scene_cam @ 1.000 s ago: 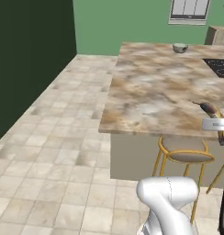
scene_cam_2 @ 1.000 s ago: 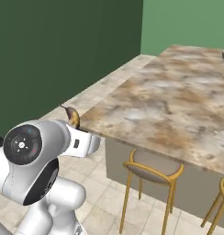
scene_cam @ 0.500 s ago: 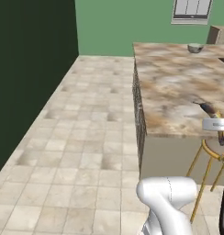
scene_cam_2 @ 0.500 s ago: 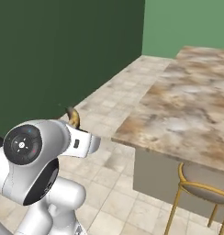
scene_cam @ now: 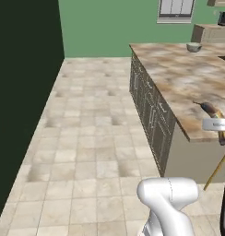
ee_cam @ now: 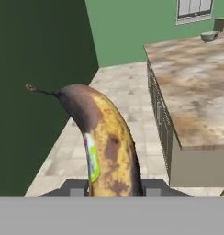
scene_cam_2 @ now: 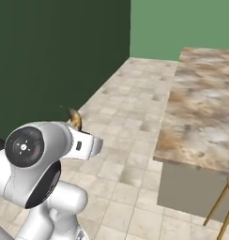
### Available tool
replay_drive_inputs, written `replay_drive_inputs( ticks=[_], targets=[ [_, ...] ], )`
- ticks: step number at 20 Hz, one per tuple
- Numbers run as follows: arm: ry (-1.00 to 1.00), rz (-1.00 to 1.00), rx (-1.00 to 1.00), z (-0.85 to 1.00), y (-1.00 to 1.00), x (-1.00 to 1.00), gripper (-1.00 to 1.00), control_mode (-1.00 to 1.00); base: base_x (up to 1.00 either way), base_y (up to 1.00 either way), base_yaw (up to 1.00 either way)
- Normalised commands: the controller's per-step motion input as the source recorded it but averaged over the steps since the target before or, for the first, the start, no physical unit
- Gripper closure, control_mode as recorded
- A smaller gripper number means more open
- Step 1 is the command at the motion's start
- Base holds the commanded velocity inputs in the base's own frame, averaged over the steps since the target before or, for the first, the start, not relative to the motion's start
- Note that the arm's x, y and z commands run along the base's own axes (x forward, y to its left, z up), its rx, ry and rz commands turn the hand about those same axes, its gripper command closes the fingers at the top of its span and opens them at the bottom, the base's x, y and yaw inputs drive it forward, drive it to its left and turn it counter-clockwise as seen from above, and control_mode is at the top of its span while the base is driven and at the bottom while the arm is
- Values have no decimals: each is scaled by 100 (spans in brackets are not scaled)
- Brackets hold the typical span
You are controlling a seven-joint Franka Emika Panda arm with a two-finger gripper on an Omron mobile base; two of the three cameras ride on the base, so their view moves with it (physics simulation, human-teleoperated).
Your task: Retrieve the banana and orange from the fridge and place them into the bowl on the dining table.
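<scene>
My gripper (ee_cam: 111,188) is shut on the banana (ee_cam: 104,142), a brown-blotched yellow fruit with a green sticker that points up and away from the hand. In the left base view the banana (scene_cam: 213,112) and gripper (scene_cam: 219,126) hang at the right edge, in front of the near corner of the dining table (scene_cam: 179,78). Its dark tip (scene_cam_2: 76,119) pokes up behind the arm in the right base view. The bowl (scene_cam: 193,47) sits at the table's far end, also small in the hand view (ee_cam: 209,36). The orange and the fridge are out of view.
A dark green wall (scene_cam: 22,92) runs along the left. Open tiled floor (scene_cam: 96,133) stretches between it and the table's cabinet side (scene_cam: 149,110). A yellow stool leg (scene_cam_2: 219,206) stands under the table's near edge. A window (scene_cam: 175,10) and a counter (scene_cam: 211,32) lie at the back.
The whole picture has shifted as the base moves: the table has slid to the right and more floor shows. The banana stays in the shut gripper.
</scene>
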Motion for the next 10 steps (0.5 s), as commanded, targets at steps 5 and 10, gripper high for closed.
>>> replay_drive_inputs(
  ticks=[5,10],
  targets=[
    [0,0,0,0,0,0,100,100,86,63,-60],
    [0,0,0,0,0,0,100,100,98,73,-72]
  ],
)
